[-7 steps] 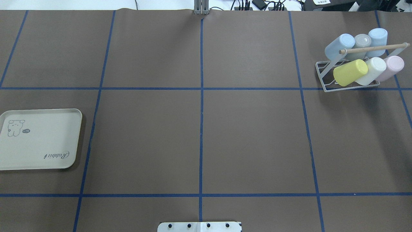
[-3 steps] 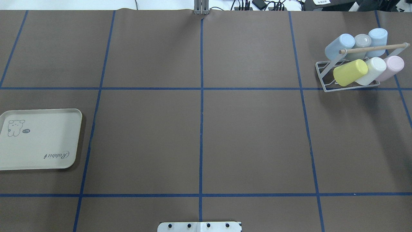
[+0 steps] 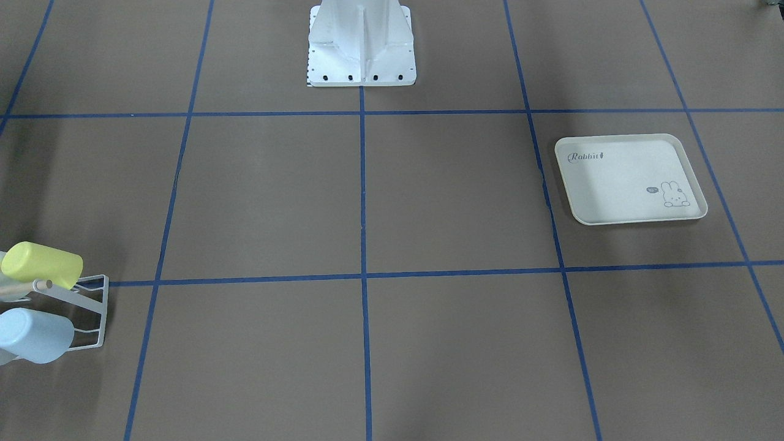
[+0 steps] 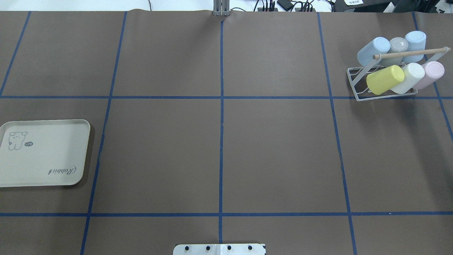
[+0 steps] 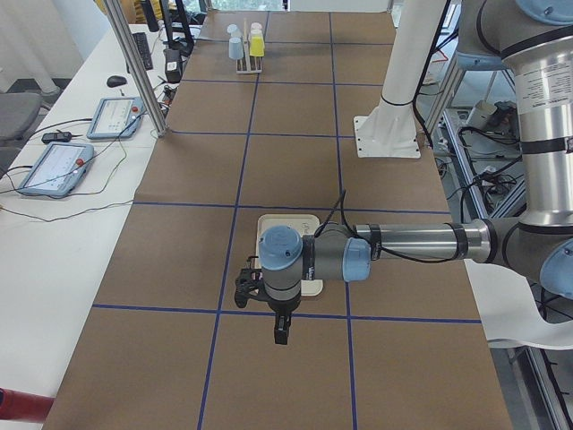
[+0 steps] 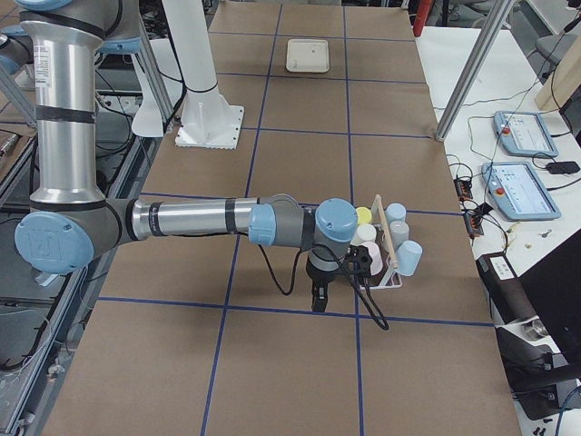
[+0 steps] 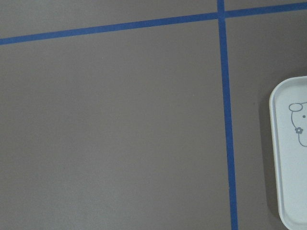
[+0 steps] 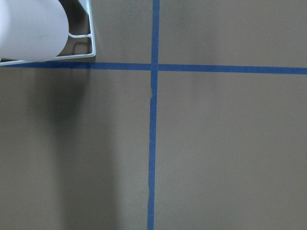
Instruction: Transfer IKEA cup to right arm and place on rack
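All six cups (image 4: 412,76) sit on the rack (image 4: 410,53); I judge none remains to pass. The right gripper (image 6: 318,298) hangs just beside it and the left gripper (image 5: 280,331) is near the tray (image 4: 46,156). I cannot tell how far either's fingers are open. I'd raise the right arm straight up, clear of the dowel.

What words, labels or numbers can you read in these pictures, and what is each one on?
"Rabbit": printed in script on the cream tray.
Small dark bubble beside the rabbit drawing: too small to read.
Tablet screens on the side bench: too small to read.
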Robot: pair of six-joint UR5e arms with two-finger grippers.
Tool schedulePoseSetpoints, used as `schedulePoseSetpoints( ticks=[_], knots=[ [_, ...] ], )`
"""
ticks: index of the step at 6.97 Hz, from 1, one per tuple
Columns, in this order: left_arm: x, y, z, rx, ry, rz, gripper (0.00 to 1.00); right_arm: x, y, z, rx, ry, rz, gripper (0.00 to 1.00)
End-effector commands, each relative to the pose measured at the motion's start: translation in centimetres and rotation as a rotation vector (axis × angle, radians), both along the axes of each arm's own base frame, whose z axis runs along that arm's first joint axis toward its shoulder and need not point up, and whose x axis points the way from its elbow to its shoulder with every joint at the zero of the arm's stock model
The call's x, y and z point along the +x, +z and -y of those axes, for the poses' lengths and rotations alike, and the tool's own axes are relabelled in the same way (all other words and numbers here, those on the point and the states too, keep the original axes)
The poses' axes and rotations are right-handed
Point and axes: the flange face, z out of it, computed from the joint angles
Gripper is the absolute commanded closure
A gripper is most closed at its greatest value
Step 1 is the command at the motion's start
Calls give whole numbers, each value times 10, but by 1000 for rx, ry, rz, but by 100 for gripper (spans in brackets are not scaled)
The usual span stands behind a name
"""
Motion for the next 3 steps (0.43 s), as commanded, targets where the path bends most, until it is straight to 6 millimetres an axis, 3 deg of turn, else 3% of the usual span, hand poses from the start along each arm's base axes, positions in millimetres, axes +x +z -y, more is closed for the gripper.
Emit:
schedulePoseSetpoints(
  ticks=[1, 3],
  knots=[
    [0, -8, 4, 16, -1, 0, 0, 0, 2, -1, -4, 0, 0, 0],
    [0, -12, 6, 24, -2, 0, 0, 0, 2, -1, -5, 0, -2, 0]
  ],
)
